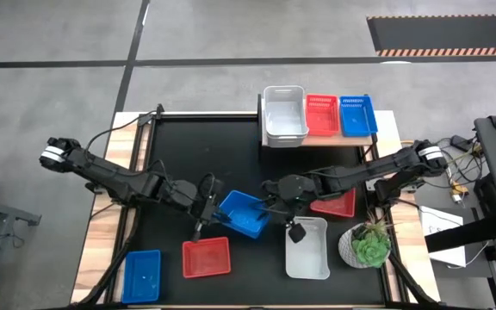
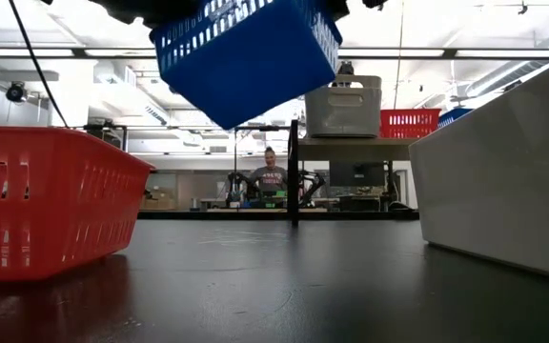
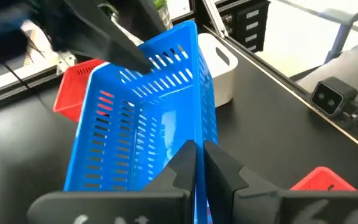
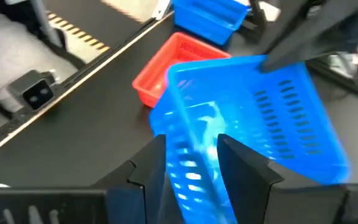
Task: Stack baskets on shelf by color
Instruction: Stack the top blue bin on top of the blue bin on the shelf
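A blue basket (image 1: 242, 213) hangs tilted above the table's middle; the low view shows it clear of the tabletop (image 2: 246, 57). My left gripper (image 1: 207, 207) is shut on its left side. My right gripper (image 1: 275, 196) is open at its right end, one finger inside and one outside the end wall (image 4: 191, 165); I cannot tell if they touch it. The shelf (image 1: 384, 129) at the far edge holds one white (image 1: 284, 116), one red (image 1: 320, 116) and one blue basket (image 1: 356, 116). My left gripper (image 3: 199, 158) pinches the blue basket's wall at its rim (image 3: 196, 134) between its two fingers, one inside and one outside. The fingers come level from the table's left. The basket is lifted clear and tilted, stretching away from the fingers.
On the table lie a red basket (image 1: 207, 257) and a blue basket (image 1: 141, 275) at the near left, a white basket (image 1: 307, 248) near the middle, and a red basket (image 1: 334, 204) under my right arm. A potted plant (image 1: 367, 245) stands at the near right.
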